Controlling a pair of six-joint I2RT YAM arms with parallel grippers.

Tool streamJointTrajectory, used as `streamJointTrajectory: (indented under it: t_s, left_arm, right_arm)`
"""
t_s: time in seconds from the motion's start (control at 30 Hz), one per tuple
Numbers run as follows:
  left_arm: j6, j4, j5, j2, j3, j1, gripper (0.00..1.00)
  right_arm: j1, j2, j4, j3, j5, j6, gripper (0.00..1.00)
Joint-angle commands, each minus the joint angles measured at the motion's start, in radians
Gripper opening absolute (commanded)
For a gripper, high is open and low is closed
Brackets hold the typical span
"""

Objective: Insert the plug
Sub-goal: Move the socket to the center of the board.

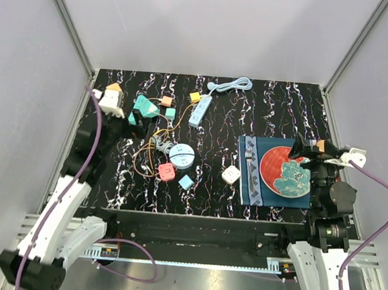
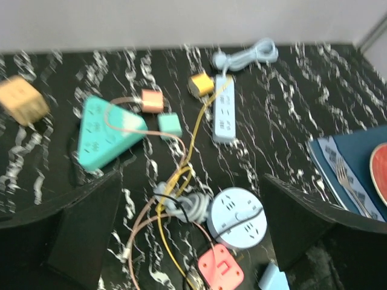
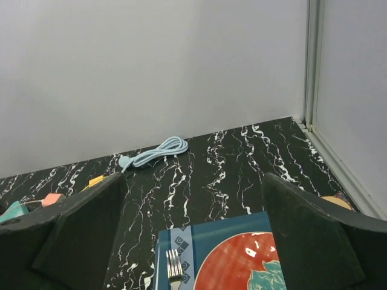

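L wrist: power strip (image 2: 224,113), R wrist: fork (image 3: 174,266)

A red plate (image 3: 230,260) with a blue-green flower sits on a blue mat (image 3: 199,232). A fork (image 3: 174,266) lies on the mat, just left of the plate. Far behind the plate, near the grey wall, a light blue cord (image 3: 158,151) lies curled on the black table (image 3: 242,163). Off to the plate's left are an orange block (image 3: 95,180) and a pink block (image 3: 51,198). The right gripper (image 3: 192,178) has its two dark fingers (image 3: 78,241) wide apart, high above the plate, holding nothing.
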Motion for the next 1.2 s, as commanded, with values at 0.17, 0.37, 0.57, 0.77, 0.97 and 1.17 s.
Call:
streamJointTrajectory:
  t_s: [0.17,0.37,0.57,0.77,0.97,1.17]
  left_arm:
    - [-0.141,-0.246,0.247,0.343,0.165,-0.012,0.99]
    - [-0.138,-0.312,0.184,0.492,0.258,-0.092,0.99]
    - [-0.095,-0.393,0.126,0.605,0.343,-0.115,0.99]
    - [-0.073,-0.413,0.079,0.598,0.315,-0.115,0.99]
    - [-0.059,-0.413,0.031,0.497,0.306,-0.113,0.99]
    - [-0.021,-0.43,-0.089,0.308,0.222,-0.115,0.99]
  right_arm:
    - [0.007,0.155,-0.169,0.146,-0.039,0.095,1.0]
    - [0.005,0.362,-0.307,0.253,-0.167,0.152,1.0]
    - [0.007,0.603,-0.257,0.282,-0.553,0.215,1.0]
    - [0.096,0.883,-0.001,0.256,-0.682,0.254,1.0]
    - [0.235,1.144,0.107,0.354,-0.708,0.234,1.0]
    - [0.37,1.345,0.055,0.536,-0.596,0.188,1.0]
